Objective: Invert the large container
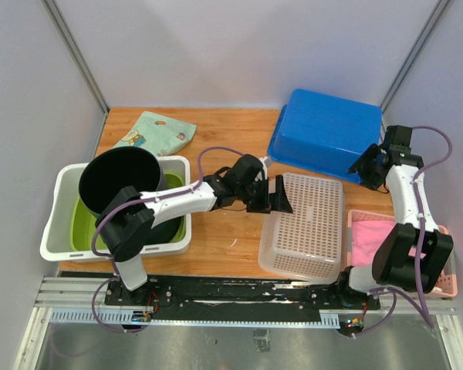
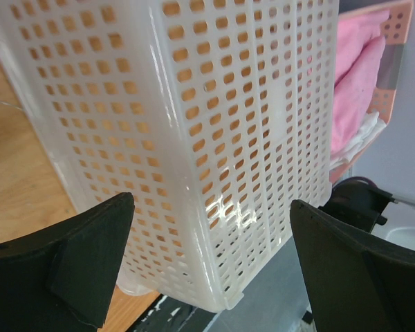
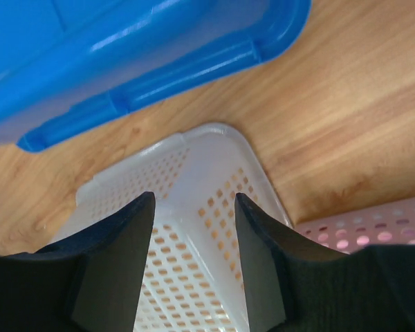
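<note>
Tub of blue plastic and white basket both lie bottom-up; left fingers wide, right fingers half-open, empty.

Pink basket — partly hidden by right arm; blue container — slightly hidden by right gripper.

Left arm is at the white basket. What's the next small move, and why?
Probably draw the left tool back from the white perforated basket: it already lies bottom-up on the table, and the tool stands wide open at its side, holding nothing.

One blue tub, one white basket, one pink basket, one black pot.
</note>
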Controlling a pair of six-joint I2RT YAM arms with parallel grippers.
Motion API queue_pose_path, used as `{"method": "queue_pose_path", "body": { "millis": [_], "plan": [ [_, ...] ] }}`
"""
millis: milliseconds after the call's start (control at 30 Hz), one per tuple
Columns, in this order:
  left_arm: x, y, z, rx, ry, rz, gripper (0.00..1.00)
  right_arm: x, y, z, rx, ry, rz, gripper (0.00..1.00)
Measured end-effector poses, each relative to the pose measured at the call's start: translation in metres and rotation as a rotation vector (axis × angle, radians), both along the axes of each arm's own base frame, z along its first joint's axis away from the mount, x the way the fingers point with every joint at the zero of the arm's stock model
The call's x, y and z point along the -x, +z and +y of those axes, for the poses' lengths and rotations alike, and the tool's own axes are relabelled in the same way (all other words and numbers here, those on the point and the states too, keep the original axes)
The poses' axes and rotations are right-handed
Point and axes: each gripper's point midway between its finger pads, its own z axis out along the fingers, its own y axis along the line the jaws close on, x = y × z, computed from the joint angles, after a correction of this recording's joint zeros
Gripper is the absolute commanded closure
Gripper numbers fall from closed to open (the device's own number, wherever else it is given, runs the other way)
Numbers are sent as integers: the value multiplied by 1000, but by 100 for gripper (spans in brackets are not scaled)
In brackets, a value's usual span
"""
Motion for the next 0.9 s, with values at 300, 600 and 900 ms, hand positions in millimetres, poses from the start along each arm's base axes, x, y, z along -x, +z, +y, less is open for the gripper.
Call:
{"method": "queue_pose_path", "body": {
  "millis": [300, 600, 900],
  "plan": [
    [-57, 37, 30, 6, 76, -100, 1, -78, -35, -27, -52, 10, 1, 52],
    [-130, 58, 59, 8, 132, -190, 1, -138, -41, -61, 47, 22, -23, 53],
    [-167, 59, 89, -137, 189, -274, 1, -122, 20, -38, 78, 62, -154, 49]
  ]
}}
